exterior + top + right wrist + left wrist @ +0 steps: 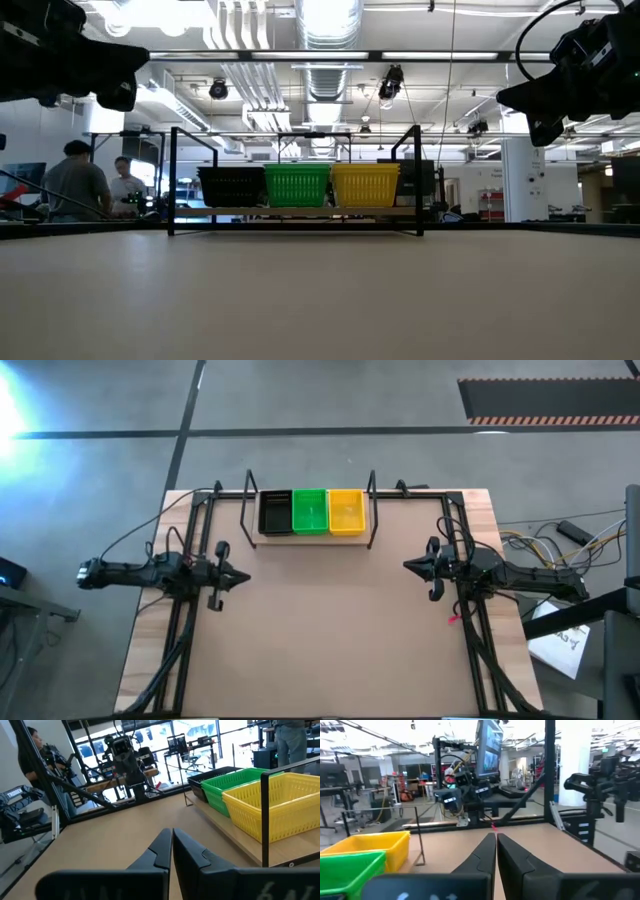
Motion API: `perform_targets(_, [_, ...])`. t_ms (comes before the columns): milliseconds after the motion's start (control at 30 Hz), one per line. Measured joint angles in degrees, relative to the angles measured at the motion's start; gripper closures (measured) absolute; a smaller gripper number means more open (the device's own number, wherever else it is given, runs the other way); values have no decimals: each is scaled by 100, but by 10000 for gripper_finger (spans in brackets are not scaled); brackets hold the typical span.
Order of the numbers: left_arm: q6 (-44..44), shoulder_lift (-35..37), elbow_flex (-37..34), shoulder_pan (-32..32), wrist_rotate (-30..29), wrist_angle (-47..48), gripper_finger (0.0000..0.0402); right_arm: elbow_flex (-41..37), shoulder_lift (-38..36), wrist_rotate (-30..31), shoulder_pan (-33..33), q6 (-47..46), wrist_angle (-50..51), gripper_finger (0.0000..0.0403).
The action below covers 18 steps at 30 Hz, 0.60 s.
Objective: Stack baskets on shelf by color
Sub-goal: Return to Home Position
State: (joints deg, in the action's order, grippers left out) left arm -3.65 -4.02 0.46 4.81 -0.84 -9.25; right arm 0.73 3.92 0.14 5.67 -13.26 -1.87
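Observation:
On the shelf (308, 538) at the table's far edge stand a black basket (275, 512), a green basket (309, 511) and a yellow basket (346, 512), side by side on its wood board; in the low view the black basket (231, 186), green basket (297, 185) and yellow basket (365, 185) show in a row. My left gripper (246, 577) hovers at the table's left side, shut and empty. My right gripper (406, 566) hovers at the right side, shut and empty. Both point toward the table's middle.
Black frame rails run along both table sides (180, 640) (478, 650). Cables (540, 545) and papers (565, 635) lie off the right edge. People (75, 185) stand in the room beyond the table. Bare tabletop (320, 630) spreads between the arms.

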Motion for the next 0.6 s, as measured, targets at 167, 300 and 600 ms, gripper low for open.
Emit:
perform_targets(167, [-123, -90, -3, -333, 234, 2, 402, 0, 0, -1, 0, 0, 1, 394])
perform_targets(300, [-128, -230, -7, -598, 284, 16, 402, 0, 0, -2, 0, 0, 3, 394])
perform_targets(600, [255, -611, -12, -684, 225, 416, 402, 0, 0, -2, 0, 0, 5, 394])
